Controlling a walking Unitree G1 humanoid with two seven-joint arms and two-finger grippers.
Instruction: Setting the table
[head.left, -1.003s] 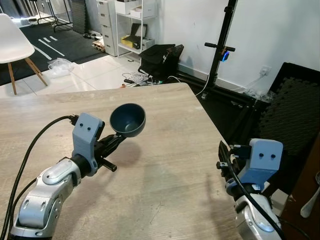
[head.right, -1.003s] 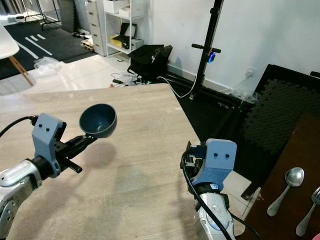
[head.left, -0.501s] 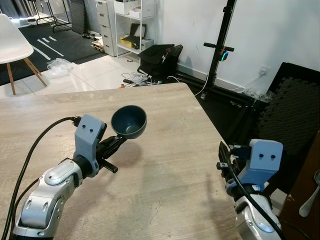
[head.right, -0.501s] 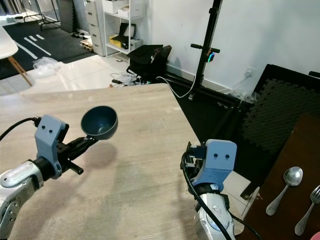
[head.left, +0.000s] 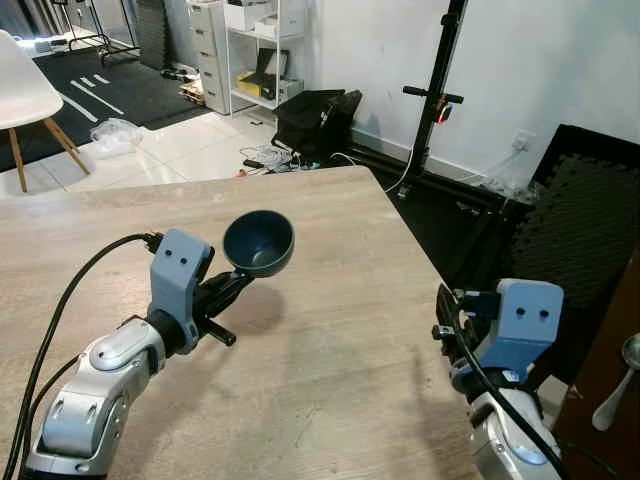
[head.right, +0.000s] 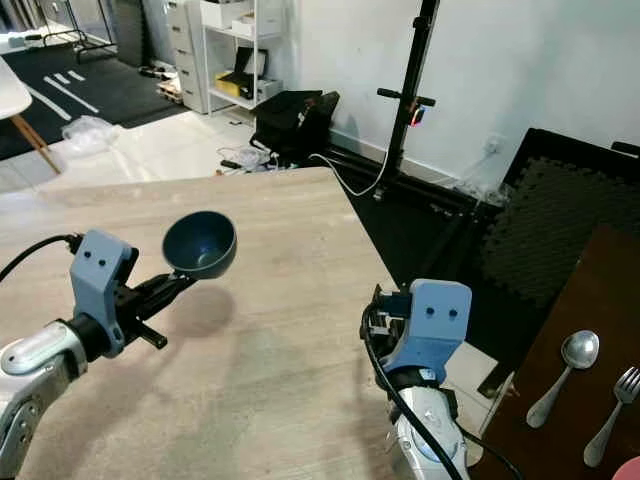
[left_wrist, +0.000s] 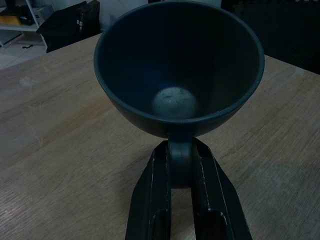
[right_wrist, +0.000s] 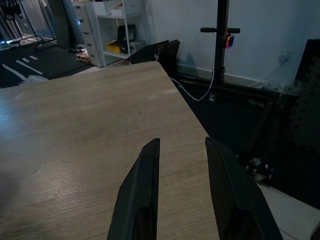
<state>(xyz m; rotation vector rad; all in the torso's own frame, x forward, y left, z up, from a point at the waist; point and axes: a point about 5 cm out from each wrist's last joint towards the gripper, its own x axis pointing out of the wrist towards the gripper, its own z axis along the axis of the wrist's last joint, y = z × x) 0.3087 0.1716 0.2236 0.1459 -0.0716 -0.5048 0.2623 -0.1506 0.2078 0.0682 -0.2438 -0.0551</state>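
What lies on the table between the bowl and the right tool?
Nothing: between the bowl and the right tool, the table is bare wood, seen in both eye views.

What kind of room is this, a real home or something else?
Probably a studio or lab space staged for dining, not a lived-in home: a black tripod stand by the wall, storage shelves with boxes, loose cables on the floor, beside the wooden table.

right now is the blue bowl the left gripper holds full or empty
Empty: in the left wrist view the bowl shows a bare inside down to its bottom.
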